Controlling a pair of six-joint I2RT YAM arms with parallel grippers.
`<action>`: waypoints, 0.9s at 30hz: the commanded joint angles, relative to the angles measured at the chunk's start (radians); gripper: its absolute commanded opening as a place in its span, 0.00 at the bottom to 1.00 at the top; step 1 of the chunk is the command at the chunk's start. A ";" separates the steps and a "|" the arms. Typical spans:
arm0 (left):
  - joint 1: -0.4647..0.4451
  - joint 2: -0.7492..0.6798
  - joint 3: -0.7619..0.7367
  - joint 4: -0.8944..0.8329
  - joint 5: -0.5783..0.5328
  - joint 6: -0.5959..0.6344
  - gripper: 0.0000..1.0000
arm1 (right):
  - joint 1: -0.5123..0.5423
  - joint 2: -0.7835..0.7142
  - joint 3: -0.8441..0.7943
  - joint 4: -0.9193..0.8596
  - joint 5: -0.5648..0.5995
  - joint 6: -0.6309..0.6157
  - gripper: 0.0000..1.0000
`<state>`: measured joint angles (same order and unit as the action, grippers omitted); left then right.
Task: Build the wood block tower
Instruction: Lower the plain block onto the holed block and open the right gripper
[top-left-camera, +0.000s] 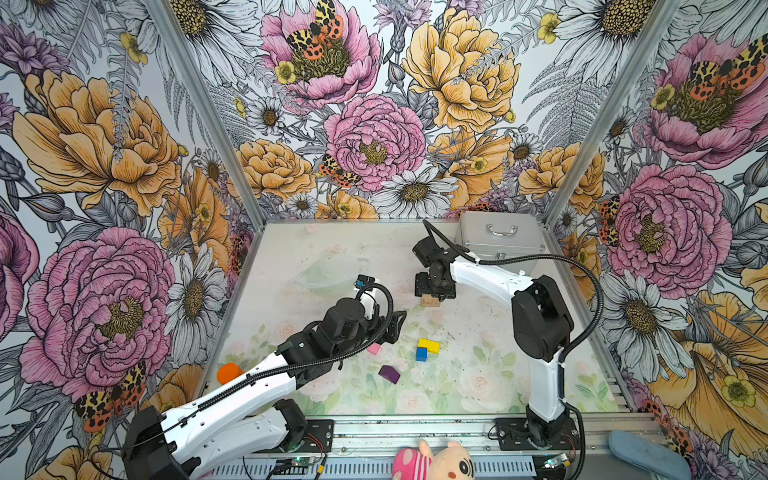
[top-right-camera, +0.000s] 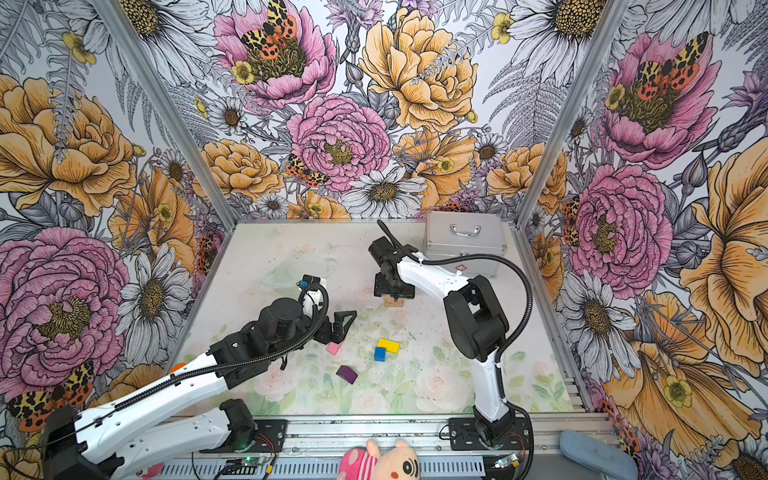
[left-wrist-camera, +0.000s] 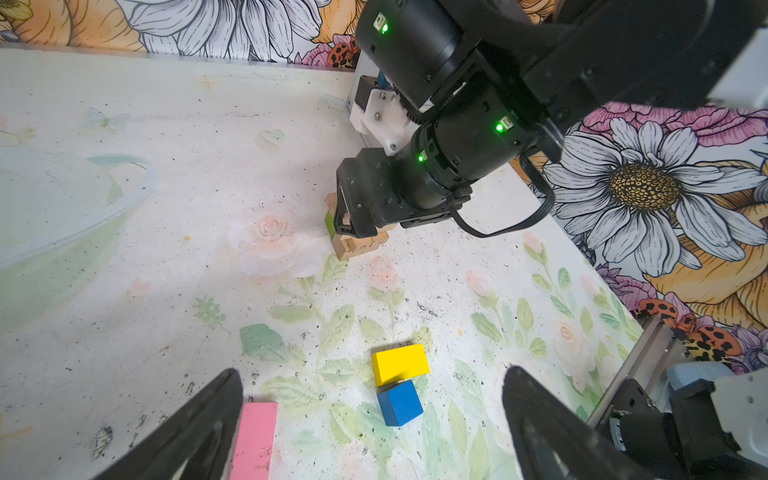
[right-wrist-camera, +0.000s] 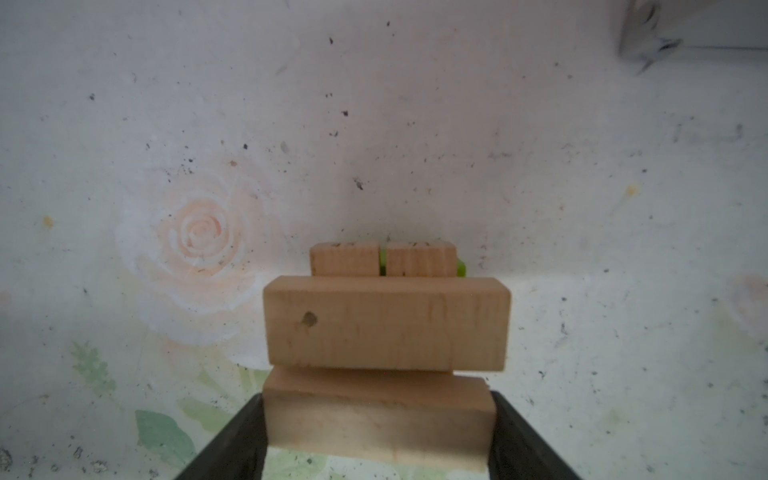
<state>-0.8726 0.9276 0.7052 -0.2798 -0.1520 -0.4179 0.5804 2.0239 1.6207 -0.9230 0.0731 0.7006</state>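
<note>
The tower is a low stack of plain tan bars. It stands near the middle of the worktop, a little toward the far right corner. A green piece shows at one side of it. One more tan bar is clamped level between the fingers of the right gripper, close against the top bar. Nearer the front edge four blocks lie loose: a pink block, a yellow block touching a blue cube, and a purple block.
</note>
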 joint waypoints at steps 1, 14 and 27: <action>0.009 0.005 0.029 0.027 -0.007 0.013 0.99 | -0.012 0.018 0.028 0.003 -0.004 -0.018 0.61; 0.007 0.022 0.035 0.031 -0.006 0.009 0.99 | -0.022 0.025 0.031 0.004 -0.017 -0.030 0.67; 0.006 0.024 0.038 0.028 -0.007 0.007 0.99 | -0.022 -0.013 0.022 0.004 -0.020 -0.044 0.85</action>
<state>-0.8730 0.9520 0.7200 -0.2790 -0.1520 -0.4179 0.5678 2.0258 1.6226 -0.9230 0.0505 0.6678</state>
